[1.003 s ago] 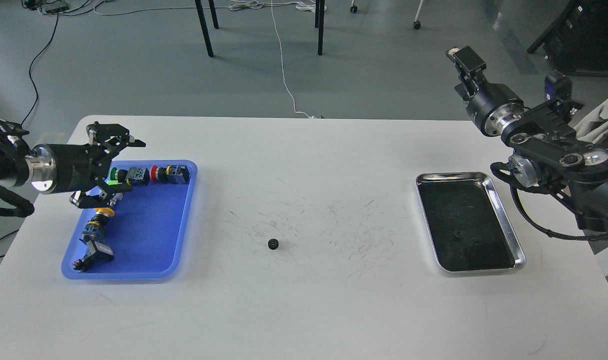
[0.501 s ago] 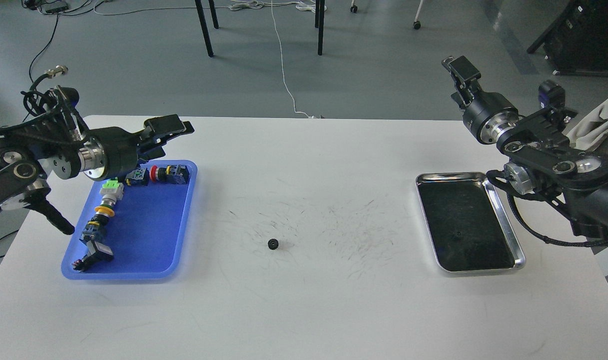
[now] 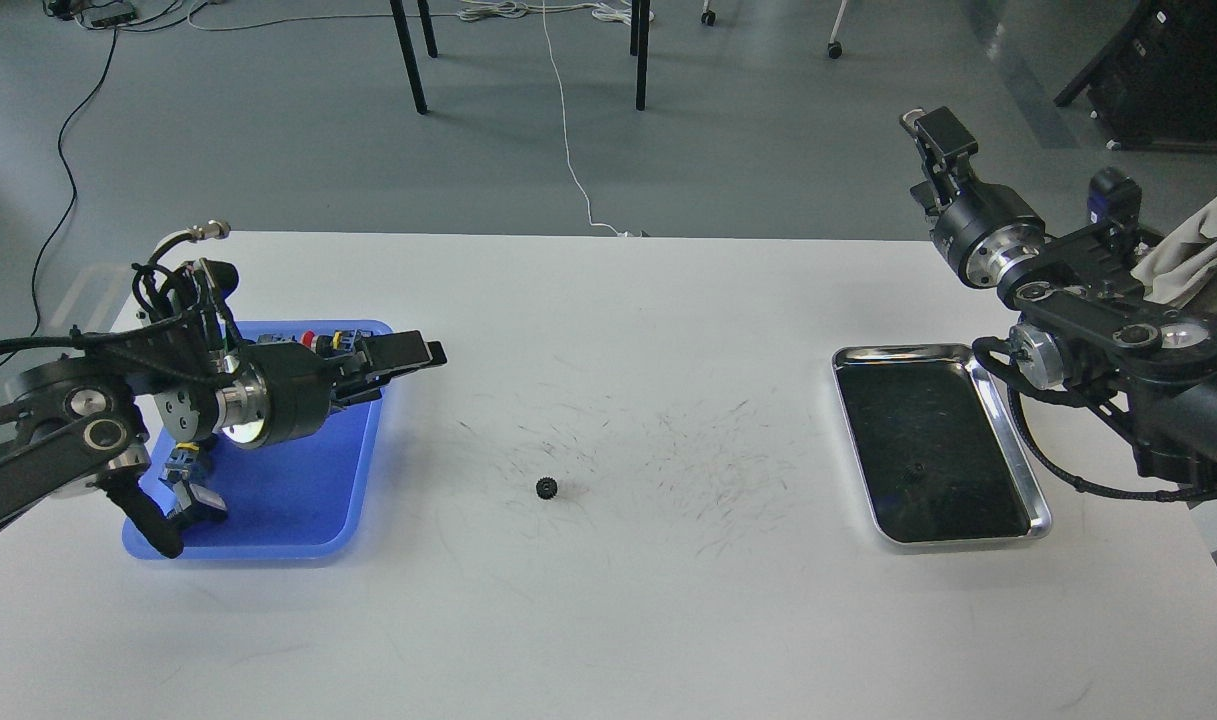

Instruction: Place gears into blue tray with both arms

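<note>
Grey floor (image 3: pixel 268 130) with black furniture legs (image 3: pixel 408 55), white cable (image 3: pixel 566 130) and black cables (image 3: pixel 68 140) trailing, behind scuffed white tabletop (image 3: pixel 608 620).

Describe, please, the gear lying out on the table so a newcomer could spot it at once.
Start at the white table and look between the blue tray on the left and the silver tray on the right. Nearer the blue tray, amid faint dark scuff marks, lies the gear: a tiny black toothed wheel, the only solid object on the bare tabletop.
</note>
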Tool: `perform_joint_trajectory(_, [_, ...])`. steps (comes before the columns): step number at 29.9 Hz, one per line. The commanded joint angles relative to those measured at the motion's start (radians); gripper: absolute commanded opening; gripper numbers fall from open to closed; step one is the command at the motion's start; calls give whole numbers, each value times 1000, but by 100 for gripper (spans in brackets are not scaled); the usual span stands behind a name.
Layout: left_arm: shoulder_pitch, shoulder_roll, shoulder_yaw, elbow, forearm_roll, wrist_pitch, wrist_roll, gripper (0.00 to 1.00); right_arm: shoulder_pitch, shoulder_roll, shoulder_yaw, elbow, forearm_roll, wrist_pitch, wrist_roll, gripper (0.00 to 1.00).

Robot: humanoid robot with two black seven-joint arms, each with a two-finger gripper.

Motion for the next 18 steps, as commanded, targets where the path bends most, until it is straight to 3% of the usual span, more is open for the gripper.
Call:
perform_joint_trajectory(1, [-6, 2, 6, -17, 3, 6, 5, 98, -11, 1, 11, 1, -2, -3, 4, 96])
perform_joint_trajectory(9, [3, -28, 15, -99, 120, 162, 1, 97, -17, 0, 13, 0, -2, -3, 7, 96])
perform_joint_trajectory(15, [3, -50, 15, -103, 276, 171, -1, 97, -17, 0, 13, 0, -3, -1, 8, 96])
perform_joint_trajectory(17, [6, -67, 15, -103, 306, 165, -22, 98, -17, 0, 13, -2, -3, -1, 8, 96])
perform_joint_trajectory(18, [4, -77, 15, -103, 309, 165, -57, 98, -15, 0, 13, -2, -3, -1, 8, 96])
